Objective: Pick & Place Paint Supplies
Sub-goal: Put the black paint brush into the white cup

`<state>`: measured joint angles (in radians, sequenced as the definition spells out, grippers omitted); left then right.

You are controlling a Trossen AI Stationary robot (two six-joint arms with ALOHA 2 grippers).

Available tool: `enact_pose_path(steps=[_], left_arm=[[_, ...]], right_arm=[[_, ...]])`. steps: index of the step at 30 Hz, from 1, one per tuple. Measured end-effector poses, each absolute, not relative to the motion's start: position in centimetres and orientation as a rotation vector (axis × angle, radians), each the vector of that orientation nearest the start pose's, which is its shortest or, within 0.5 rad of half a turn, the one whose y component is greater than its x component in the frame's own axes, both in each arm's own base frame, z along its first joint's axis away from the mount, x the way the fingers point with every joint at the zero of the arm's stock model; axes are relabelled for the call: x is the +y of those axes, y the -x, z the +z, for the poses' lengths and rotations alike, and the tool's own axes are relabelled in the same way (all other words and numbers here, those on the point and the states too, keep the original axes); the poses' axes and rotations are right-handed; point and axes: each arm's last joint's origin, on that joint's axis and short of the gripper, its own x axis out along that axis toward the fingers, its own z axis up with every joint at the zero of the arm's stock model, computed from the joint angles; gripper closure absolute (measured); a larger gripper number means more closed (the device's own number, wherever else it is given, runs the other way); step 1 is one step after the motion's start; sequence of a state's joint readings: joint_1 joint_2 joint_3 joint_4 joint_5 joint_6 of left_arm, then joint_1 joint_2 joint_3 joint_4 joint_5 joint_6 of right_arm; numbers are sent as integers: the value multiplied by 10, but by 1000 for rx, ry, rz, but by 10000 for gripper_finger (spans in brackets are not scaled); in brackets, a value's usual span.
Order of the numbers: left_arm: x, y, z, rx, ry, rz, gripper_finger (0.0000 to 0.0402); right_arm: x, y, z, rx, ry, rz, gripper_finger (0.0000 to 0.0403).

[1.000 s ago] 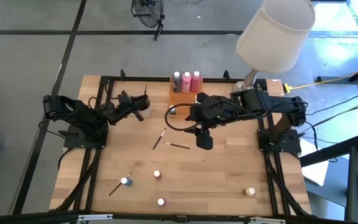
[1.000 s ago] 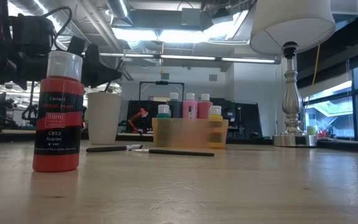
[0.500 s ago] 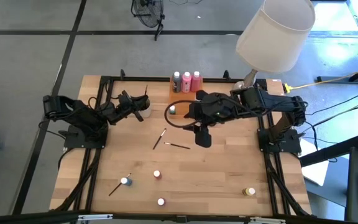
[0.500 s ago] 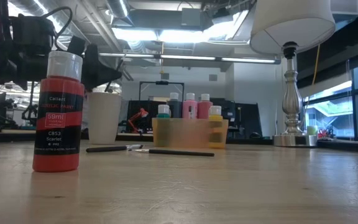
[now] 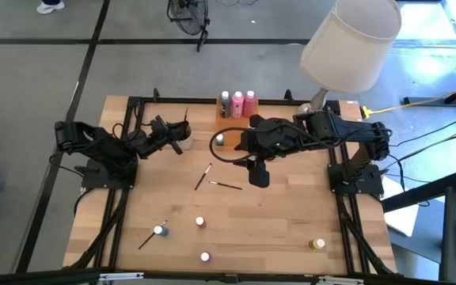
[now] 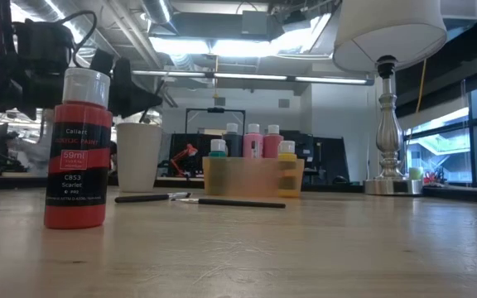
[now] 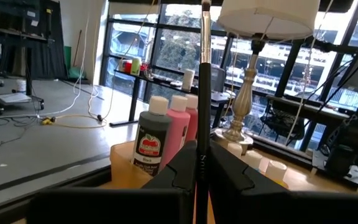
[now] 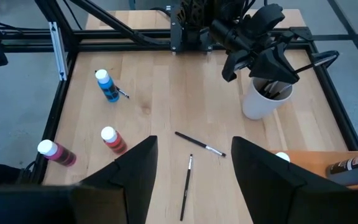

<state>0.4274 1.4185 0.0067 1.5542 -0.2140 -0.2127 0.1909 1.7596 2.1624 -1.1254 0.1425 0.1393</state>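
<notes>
Left gripper (image 5: 174, 135): seen in the upper left of the high view, directly over the white cup (image 5: 176, 144); its fingers (image 7: 225, 171) are pressed together on a thin dark paintbrush (image 7: 202, 93).
Held paintbrush: clamped upright between the two fingers in the left wrist view, its shaft rising from the gap to the top edge of the frame.
White cup: shown right of centre in the right wrist view (image 8: 261, 99), with dark brush handles standing inside it and the left gripper just above its rim.
Right gripper (image 5: 259, 175): placed at the centre of the high view, above the bare wood; its fingers (image 8: 135, 171) are spread apart with nothing between them.
Loose paintbrushes: two are lying on the table near centre, one (image 5: 203, 176) just left of the right gripper, the other (image 5: 226, 186) just below and left of it; both are apart from its fingers.
Orange tray (image 5: 229, 124): at the upper centre of the high view, with three squeeze bottles (image 5: 237, 103) at its far edge.
Red paint bottle (image 6: 76, 149): upright at the left of the low view.
Blue paint bottle (image 5: 159, 230): at the lower left of the table, with another paintbrush (image 5: 149, 237) beside it.
Yellow paint bottle (image 5: 317, 245): at the lower right of the table.
</notes>
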Motion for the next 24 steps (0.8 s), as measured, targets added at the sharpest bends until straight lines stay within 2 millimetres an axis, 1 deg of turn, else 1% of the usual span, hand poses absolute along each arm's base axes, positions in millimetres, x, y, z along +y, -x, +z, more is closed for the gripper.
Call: enact_pose_path(steps=[8,12,17,20,24], left_arm=[[77,-155,144,-192,194,610,377],[78,-155,144,-194,204,632,378],[78,-155,140,-157,215,650,380],[79,-155,139,-161,248,676,375],[79,-155,139,-158,238,682,371]], right_arm=[[62,-341,449,714,-18,2,195],[62,-341,448,718,-31,22,195],[62,-341,448,717,-31,22,195],[62,-341,448,717,-32,22,195],[62,-341,449,716,-31,21,195]])
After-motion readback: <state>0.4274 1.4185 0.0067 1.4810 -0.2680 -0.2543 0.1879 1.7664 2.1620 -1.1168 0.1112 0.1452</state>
